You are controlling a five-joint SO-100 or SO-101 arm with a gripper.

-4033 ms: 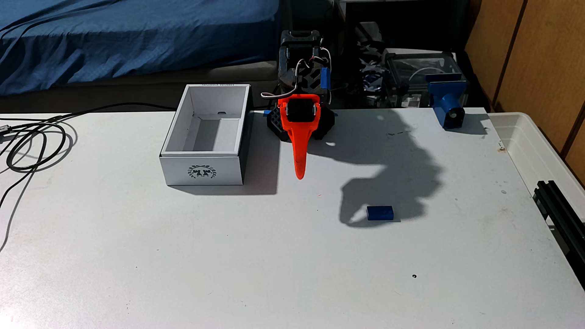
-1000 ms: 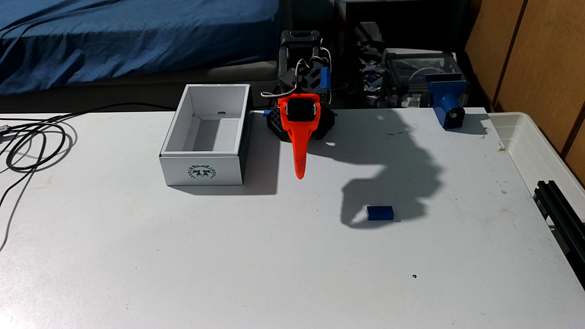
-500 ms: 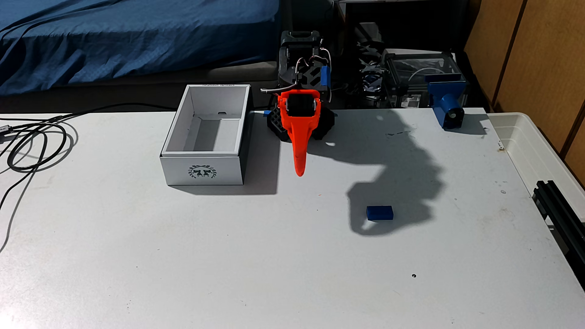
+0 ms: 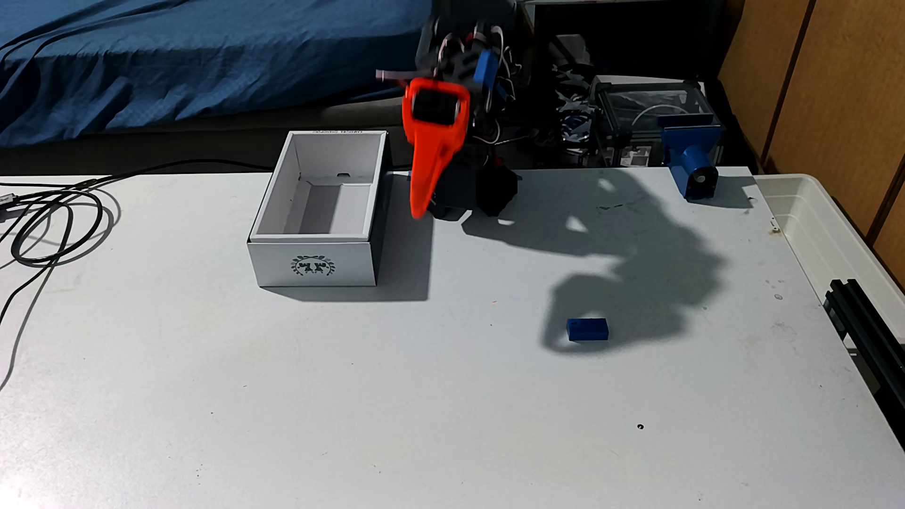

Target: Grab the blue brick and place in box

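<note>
On table [image 4: 343,416]: one blue brick [image 4: 587,329]; one box [image 4: 313,266]

The arm [image 4: 460,63] at twelve o'clock is motion-blurred, its top cut by the frame edge. The gripper [image 4: 420,208] shows one orange finger, so its jaw gap cannot be told. The tub [image 4: 832,230] and black rail [image 4: 867,323] at three o'clock run off the edge.

The blue brick [image 4: 587,329] is dark blue. The box [image 4: 313,264] is white, with a dark wreath-like emblem printed on its near short side. The gripper [image 4: 420,208] is bright orange, with a black block set into its upper end; the arm behind it is black. The table [image 4: 343,391] is pale grey-white with small dark specks. A clamp-like part [image 4: 691,161] is blue.
</note>
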